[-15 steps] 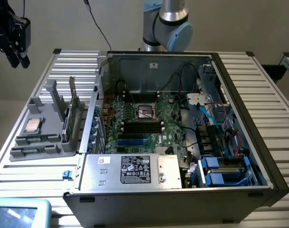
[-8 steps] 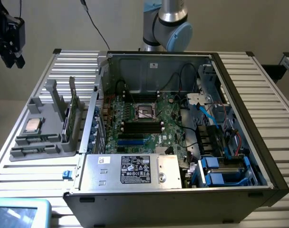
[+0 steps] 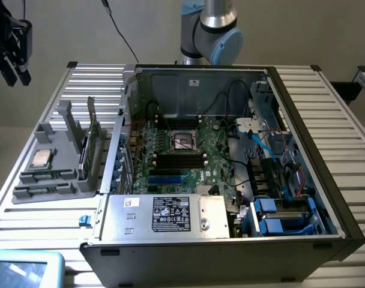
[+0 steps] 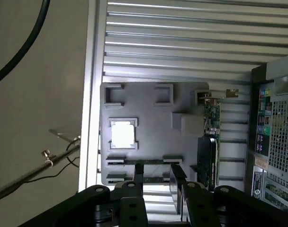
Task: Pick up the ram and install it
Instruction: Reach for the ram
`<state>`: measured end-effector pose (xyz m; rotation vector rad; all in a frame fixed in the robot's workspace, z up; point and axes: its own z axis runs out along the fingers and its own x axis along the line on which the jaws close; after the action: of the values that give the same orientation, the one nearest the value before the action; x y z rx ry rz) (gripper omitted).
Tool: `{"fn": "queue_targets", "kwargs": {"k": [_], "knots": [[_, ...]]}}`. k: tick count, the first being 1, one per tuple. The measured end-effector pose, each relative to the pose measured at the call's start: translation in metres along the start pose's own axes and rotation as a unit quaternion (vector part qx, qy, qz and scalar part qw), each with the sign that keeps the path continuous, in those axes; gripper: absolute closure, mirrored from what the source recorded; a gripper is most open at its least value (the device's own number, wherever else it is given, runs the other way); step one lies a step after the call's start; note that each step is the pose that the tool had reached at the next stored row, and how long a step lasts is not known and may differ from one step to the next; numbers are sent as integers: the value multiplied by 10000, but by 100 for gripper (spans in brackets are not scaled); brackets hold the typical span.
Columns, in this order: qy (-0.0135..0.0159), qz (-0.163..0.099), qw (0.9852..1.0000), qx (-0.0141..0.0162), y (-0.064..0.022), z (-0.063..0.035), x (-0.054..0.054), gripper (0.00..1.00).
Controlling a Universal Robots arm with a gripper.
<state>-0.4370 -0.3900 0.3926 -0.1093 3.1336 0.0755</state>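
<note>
The ram (image 3: 47, 176) is a long narrow dark stick standing on its long edge in a groove of the grey tray (image 3: 56, 150), on the exterior view's left. A second similar stick (image 3: 43, 192) stands beside it. In the wrist view the ram (image 4: 153, 161) runs across the tray just beyond my fingertips. My gripper (image 3: 15, 75) hangs high above the tray, open and holding nothing. The wrist view shows the gripper (image 4: 157, 168) with a clear gap between its black fingers. The motherboard's black slots (image 3: 179, 160) lie inside the open computer case.
On the tray sit a square silver processor chip (image 3: 39, 158) and an upright green card with a bracket (image 3: 91, 144). The open case (image 3: 302, 120) holds cables, drive bays and a power supply (image 3: 164, 215). A black cable (image 4: 25, 45) hangs beside the table.
</note>
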Motion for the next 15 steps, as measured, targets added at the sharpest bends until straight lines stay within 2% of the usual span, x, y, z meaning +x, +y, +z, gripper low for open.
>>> {"fn": "queue_targets", "kwargs": {"k": [4,8,12,15], "knots": [[18,-367,9993,-2,0,0,0,65],[35,-729,9973,-5,0,0,0,65],[52,-1089,9940,-7,0,0,0,65],[65,-1360,9907,-9,0,0,0,65]]}}
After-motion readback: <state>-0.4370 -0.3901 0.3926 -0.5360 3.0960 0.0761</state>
